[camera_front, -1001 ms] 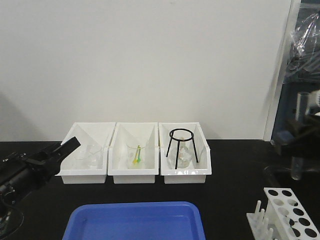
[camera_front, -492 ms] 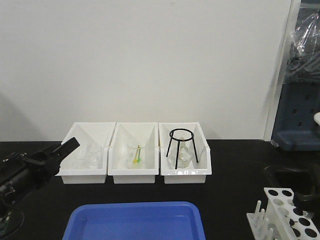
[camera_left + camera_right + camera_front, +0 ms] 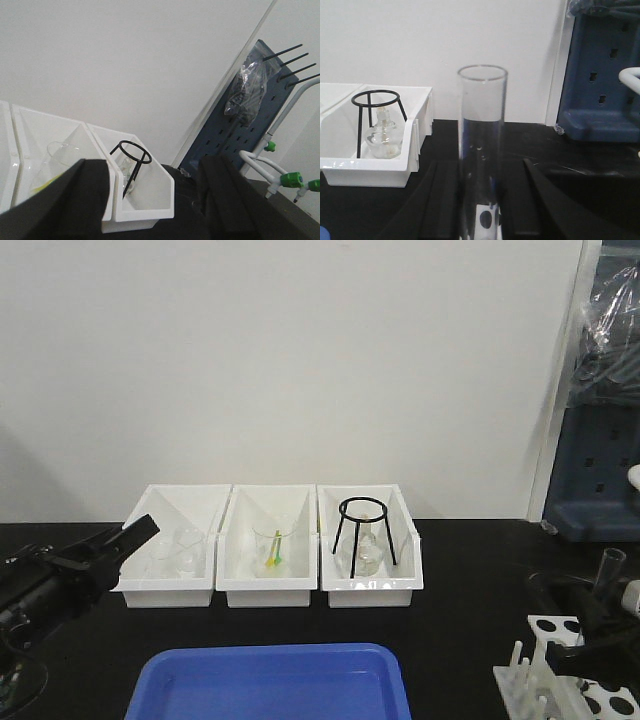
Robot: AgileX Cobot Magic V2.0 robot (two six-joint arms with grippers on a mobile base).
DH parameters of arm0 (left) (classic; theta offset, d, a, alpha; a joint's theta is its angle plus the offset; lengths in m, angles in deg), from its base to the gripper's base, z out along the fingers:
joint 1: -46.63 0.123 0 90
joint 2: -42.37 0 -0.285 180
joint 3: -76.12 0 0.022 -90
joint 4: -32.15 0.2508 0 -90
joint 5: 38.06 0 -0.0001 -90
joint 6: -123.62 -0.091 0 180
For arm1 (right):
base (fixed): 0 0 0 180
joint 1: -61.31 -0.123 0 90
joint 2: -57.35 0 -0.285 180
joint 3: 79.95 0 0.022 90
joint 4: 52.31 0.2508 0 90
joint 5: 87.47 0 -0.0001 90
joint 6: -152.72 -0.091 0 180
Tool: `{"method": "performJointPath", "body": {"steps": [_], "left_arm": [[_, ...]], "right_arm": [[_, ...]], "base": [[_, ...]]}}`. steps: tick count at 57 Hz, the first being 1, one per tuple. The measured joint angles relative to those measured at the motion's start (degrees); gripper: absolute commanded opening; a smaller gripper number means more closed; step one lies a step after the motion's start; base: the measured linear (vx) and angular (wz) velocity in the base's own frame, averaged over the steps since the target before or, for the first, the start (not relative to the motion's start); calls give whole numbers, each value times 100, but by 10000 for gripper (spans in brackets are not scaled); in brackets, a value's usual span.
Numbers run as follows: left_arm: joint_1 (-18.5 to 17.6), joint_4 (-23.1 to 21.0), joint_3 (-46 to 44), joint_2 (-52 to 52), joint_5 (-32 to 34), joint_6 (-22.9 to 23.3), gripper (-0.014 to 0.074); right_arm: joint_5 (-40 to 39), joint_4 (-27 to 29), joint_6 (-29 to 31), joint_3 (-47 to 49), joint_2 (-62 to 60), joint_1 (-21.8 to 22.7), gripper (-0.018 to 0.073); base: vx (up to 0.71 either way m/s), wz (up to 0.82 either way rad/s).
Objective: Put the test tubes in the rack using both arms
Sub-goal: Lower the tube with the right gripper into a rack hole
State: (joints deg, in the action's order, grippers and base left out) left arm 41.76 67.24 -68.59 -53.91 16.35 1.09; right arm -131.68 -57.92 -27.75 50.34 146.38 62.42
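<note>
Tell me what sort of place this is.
Most likely a chemistry lab bench: a glass test tube, a white rack for tubes, and a wire tripod standing over a small flask in a bin.

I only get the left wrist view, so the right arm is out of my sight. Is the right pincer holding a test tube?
Observer: Yes. The right wrist view shows the right pincer shut on an upright test tube, open rim up.
Operator: Where is it relative to the rack?
Observer: In the front view it stands over the rack, low at the right edge. The pincer hides its lower end, so I cannot tell whether it is in a hole.
Operator: And where does my left pincer sit?
Observer: The left pincer hangs beside the leftmost white bin, open and holding nothing.
</note>
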Motion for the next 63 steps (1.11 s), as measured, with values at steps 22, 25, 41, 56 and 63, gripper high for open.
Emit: {"method": "performJointPath", "body": {"steps": [22,25,41,56,63], "left_arm": [[0,0,0,0,0,0,500],[0,0,0,0,0,0,500],[0,0,0,0,0,0,500],[0,0,0,0,0,0,500],[0,0,0,0,0,0,500]], "right_arm": [[-137,365,458,0,246,0,-6],[-155,337,444,0,310,0,-6],[-406,292,396,0,877,0,-6],[-1087,281,384,0,1403,0,-2],[-1157,281,384,0,1603,0,13]], "base": [[0,0],[0,0],[0,0],[0,0],[0,0]]}}
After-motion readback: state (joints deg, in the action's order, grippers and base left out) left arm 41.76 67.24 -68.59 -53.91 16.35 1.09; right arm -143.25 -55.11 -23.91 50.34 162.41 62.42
